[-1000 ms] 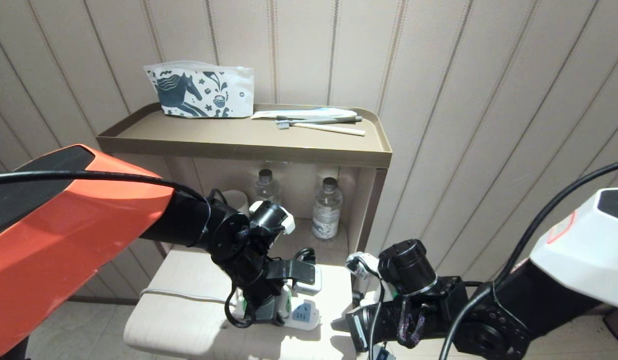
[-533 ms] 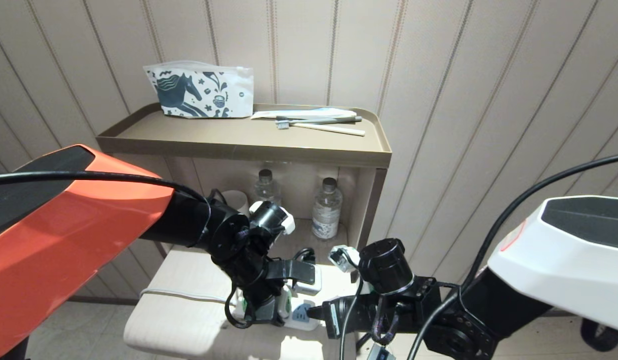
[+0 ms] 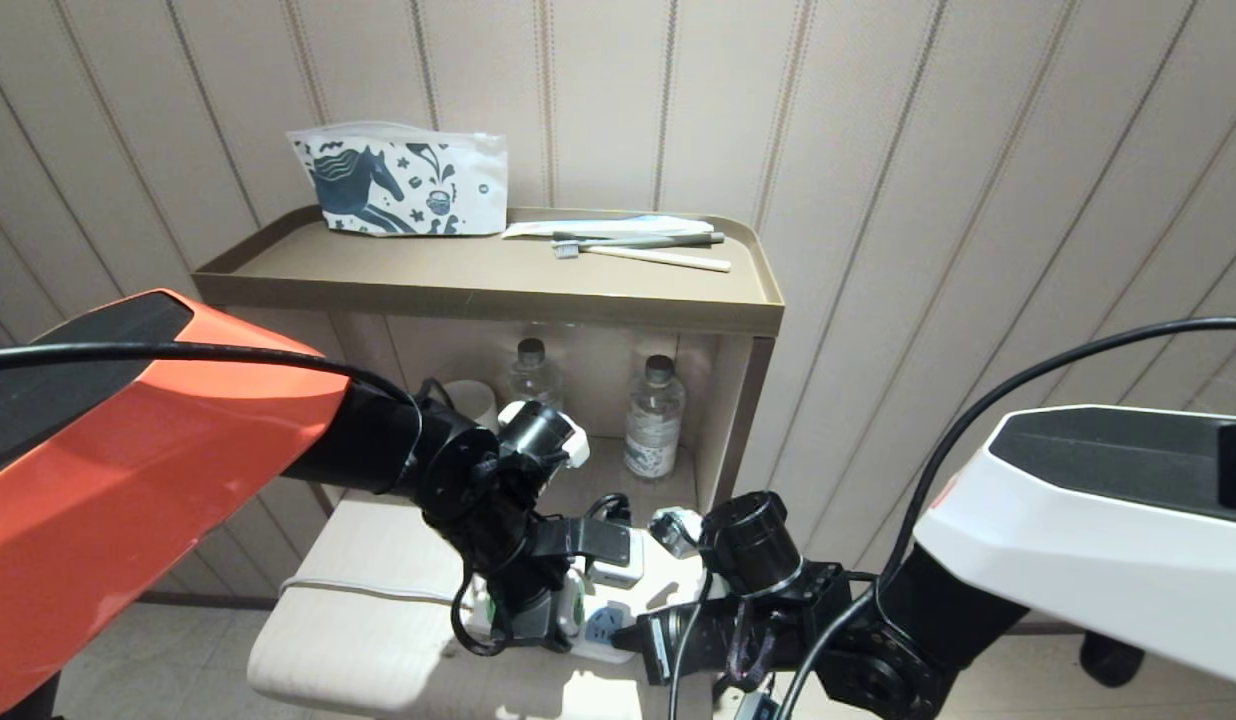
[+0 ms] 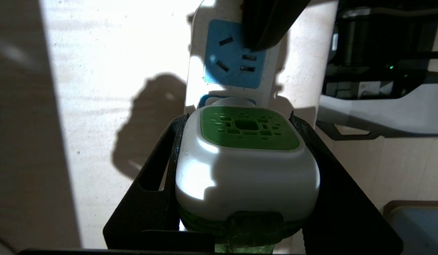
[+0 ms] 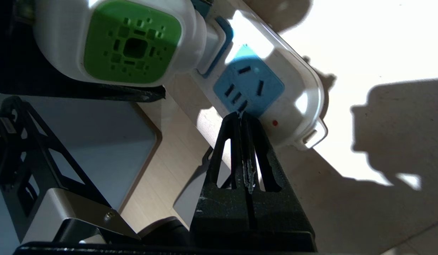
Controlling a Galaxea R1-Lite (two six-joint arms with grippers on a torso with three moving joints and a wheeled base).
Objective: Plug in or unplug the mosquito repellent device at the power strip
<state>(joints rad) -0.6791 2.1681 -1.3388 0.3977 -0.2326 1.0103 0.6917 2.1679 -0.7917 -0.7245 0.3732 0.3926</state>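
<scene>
On my left I have the left gripper (image 4: 245, 184) clamped on the mosquito repellent device (image 4: 245, 159), one black finger on each flank of its white cap; the green vent face looks up at the wrist camera, and a strip of green bottle shows below the cap. The device sits against the power strip (image 3: 603, 630), which lies at the front edge of the low pale table (image 3: 378, 560), its white cord (image 3: 358, 590) trailing off toward the table's left edge. Whether the prongs are fully seated I cannot tell.

Next along the strip is a free blue socket face (image 5: 249, 86). My right gripper (image 5: 242, 118) has its fingers pressed together with nothing between them, the tip resting on the strip's rim just beside that socket and a small red dot (image 5: 274, 123).

Behind the table, the brown cabinet (image 3: 478, 290) holds a mug (image 3: 473, 400) and two clear water bottles (image 3: 653, 420) in its open compartment. On its top tray, a horse-printed pouch (image 3: 398, 180) stands at the back left corner and toothbrushes (image 3: 638, 245) lie toward the right edge.
</scene>
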